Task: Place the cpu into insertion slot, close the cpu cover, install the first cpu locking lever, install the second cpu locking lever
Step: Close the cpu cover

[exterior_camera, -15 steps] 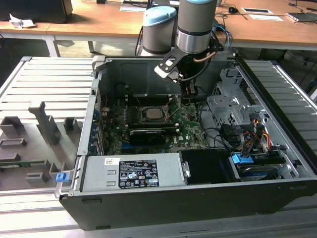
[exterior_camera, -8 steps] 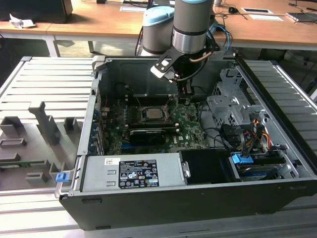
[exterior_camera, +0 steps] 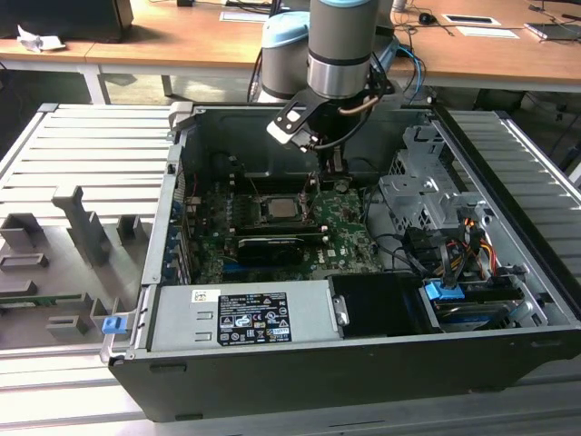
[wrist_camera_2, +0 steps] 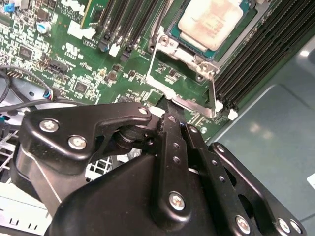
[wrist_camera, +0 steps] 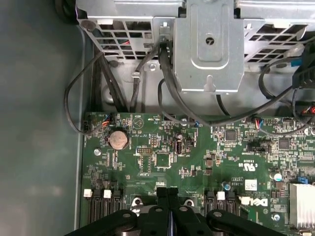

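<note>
My gripper (exterior_camera: 328,169), together and empty, stands at two o'clock of the cpu (exterior_camera: 277,210), exterior view. Risk: slipping off the raised cpu cover (wrist_camera_2: 212,91).

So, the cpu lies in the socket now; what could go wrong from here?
1. The cpu cover stands open, and the shut gripper is right at its thin edge; it could slip off and strike the green circuit board.
2. If the cpu does not lie flat in the insertion slot, the cover might press on it crookedly.
</note>
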